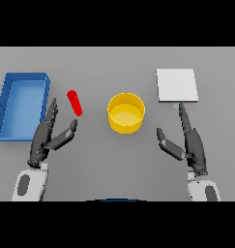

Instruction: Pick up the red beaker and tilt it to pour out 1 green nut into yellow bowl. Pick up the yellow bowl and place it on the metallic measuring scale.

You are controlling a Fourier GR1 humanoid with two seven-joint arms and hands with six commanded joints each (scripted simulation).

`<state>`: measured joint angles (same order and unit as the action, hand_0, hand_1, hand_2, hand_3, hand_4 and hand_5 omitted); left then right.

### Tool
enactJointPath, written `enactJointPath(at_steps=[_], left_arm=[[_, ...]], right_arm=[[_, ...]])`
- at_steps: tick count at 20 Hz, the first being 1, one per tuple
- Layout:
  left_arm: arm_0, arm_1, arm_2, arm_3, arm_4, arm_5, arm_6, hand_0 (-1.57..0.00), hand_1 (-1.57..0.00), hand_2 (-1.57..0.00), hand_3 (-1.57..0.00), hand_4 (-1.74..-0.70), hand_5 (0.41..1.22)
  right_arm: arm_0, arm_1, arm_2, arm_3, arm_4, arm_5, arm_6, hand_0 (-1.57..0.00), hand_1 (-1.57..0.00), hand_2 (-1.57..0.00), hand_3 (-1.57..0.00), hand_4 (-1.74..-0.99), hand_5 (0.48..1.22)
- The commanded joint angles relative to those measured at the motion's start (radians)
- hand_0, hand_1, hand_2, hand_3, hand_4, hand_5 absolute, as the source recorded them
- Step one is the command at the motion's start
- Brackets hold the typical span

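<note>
The yellow bowl (126, 113) sits at the table's (114, 164) middle, with the red beaker (75, 102) to its left, leaning, and the metallic scale (176, 85) up to its right. Left of the bowl, just below the beaker, the left hand (45, 138) rests with fingers straight, holding nothing. Right of the bowl, the right hand (191, 143) is likewise spread and empty, its fingertips reaching toward the scale; a blue tray (7, 104) lies far left of the bowl.

Red beaker (75, 102): a slim red cylinder, tilted on the grey worktop (114, 164), left of centre. Yellow bowl (125, 113): round, open, upright at the centre, well apart from the beaker, nothing discernible inside. Metallic measuring scale (176, 85): a flat pale square plate at the upper right, nothing on it.
</note>
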<state>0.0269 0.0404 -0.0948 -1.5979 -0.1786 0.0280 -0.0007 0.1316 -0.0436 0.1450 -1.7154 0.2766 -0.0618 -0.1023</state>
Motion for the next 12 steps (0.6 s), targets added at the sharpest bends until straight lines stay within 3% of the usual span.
enactJointPath(at_steps=[1,8,12], left_arm=[[-0.024,0.005,0.009,0.026,0.003,-0.001,-0.018,0.0,0.0,0.0,0.0,-1.12,0.627],[-0.219,-0.005,0.068,0.279,-0.003,0.037,-0.061,0.0,0.0,0.0,0.0,-1.15,0.63],[-0.315,-0.007,0.107,0.422,0.01,0.044,-0.121,0.0,0.0,0.0,0.0,-1.18,0.635]], right_arm=[[0.005,0.001,-0.003,0.0,-0.008,0.002,-0.011,0.0,0.0,0.0,0.0,-1.143,0.65],[-0.014,-0.005,-0.024,0.011,-0.06,0.031,-0.012,0.0,0.0,0.0,0.0,-1.222,0.667],[-0.017,-0.001,-0.024,0.01,-0.058,0.027,-0.015,0.0,0.0,0.0,0.0,-1.239,0.668]])
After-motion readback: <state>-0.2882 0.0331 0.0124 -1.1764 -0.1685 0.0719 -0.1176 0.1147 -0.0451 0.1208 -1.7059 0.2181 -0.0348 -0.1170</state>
